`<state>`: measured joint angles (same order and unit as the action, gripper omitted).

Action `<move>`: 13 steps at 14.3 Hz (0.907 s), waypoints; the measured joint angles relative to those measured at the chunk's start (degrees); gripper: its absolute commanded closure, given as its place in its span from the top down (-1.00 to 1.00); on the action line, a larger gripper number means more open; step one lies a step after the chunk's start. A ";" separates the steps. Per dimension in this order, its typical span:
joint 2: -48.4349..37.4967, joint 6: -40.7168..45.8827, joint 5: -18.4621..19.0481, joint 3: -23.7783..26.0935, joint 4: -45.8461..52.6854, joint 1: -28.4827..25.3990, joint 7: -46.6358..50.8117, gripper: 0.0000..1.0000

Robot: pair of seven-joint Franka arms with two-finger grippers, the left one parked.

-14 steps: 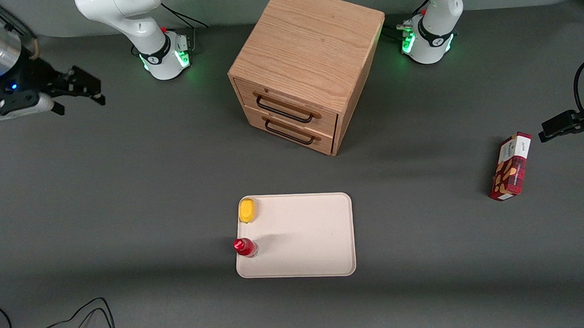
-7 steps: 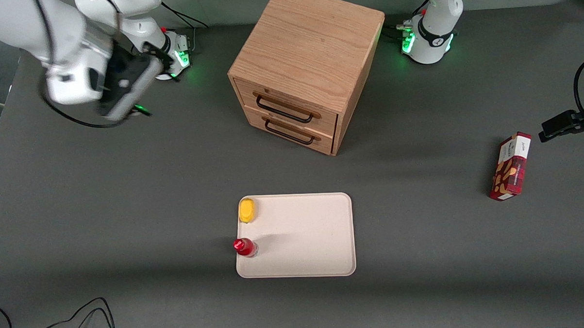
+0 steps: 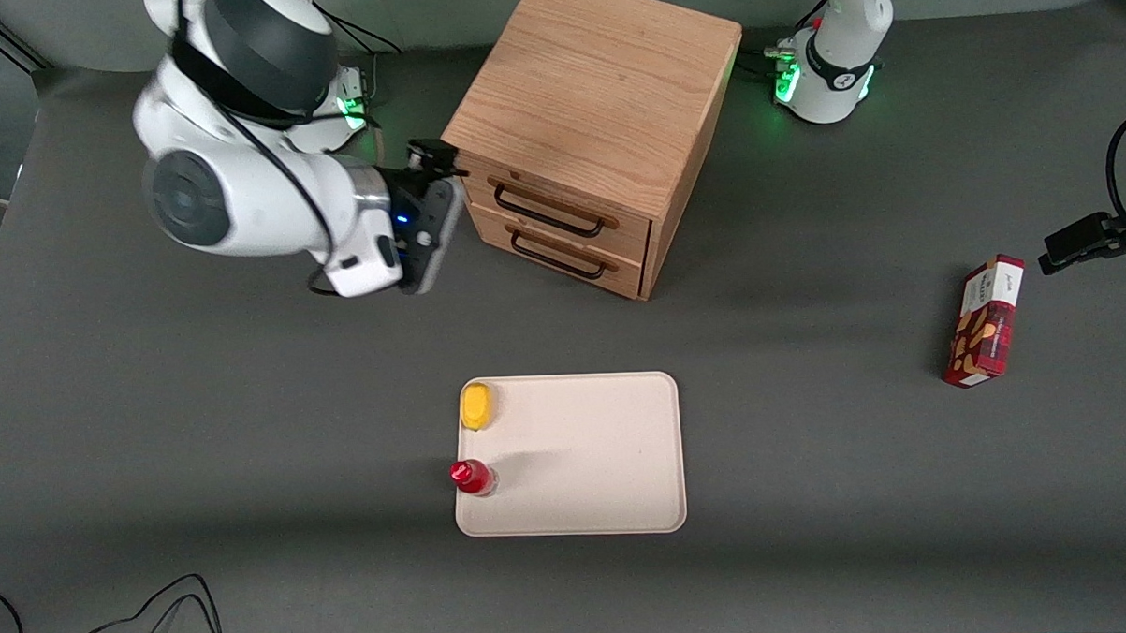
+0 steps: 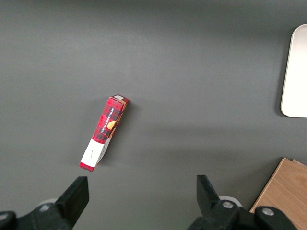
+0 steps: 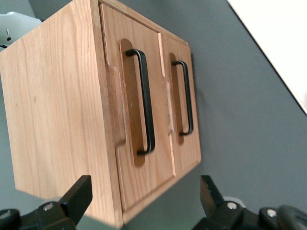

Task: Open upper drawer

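The light-oak cabinet (image 3: 592, 81) stands at the back middle of the table. Its upper drawer (image 3: 559, 197) is shut and carries a thin black bar handle (image 3: 548, 210); the bottom drawer (image 3: 561, 253) under it is shut too. My right gripper (image 3: 434, 162) hovers beside the cabinet's front corner on the working arm's side, close to the end of the upper handle without touching it. In the right wrist view the gripper (image 5: 146, 201) is open and empty. There the upper drawer's handle (image 5: 147, 103) lies just ahead of the fingers (image 5: 79, 194), with the bottom drawer's handle (image 5: 187, 96) beside it.
A beige tray (image 3: 624, 446) lies nearer the front camera than the cabinet, holding a yellow object (image 3: 476, 406) and a red bottle (image 3: 472, 476). A red patterned box (image 3: 985, 320) lies toward the parked arm's end, also in the left wrist view (image 4: 103, 139).
My right arm has swung in from the table's edge at the working arm's end to the cabinet's front corner. The drawers and other objects have not moved.
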<state>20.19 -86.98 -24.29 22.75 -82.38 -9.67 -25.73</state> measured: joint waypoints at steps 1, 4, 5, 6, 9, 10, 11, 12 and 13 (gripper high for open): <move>1.71 -1.20 0.00 0.98 0.00 -0.37 0.00 1.00; 6.10 -4.94 0.00 2.57 0.02 -1.27 0.00 1.00; 7.19 -5.67 0.00 2.67 0.04 -1.50 0.00 1.00; 8.13 -6.39 0.02 2.71 0.03 -1.70 -0.01 1.00; 9.91 -9.38 0.22 3.16 -0.76 -2.73 -0.02 1.00; 10.23 -10.63 0.48 3.47 -1.36 -3.05 -0.02 1.00; 10.35 -11.86 0.91 3.77 -2.09 -3.29 -0.02 1.00; 10.37 -12.85 1.25 4.07 -2.80 -3.42 -0.02 1.00; 10.38 -13.73 1.57 4.33 -3.42 -3.44 -0.02 1.00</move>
<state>30.56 -100.71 -22.72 27.08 -85.80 -13.11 -25.74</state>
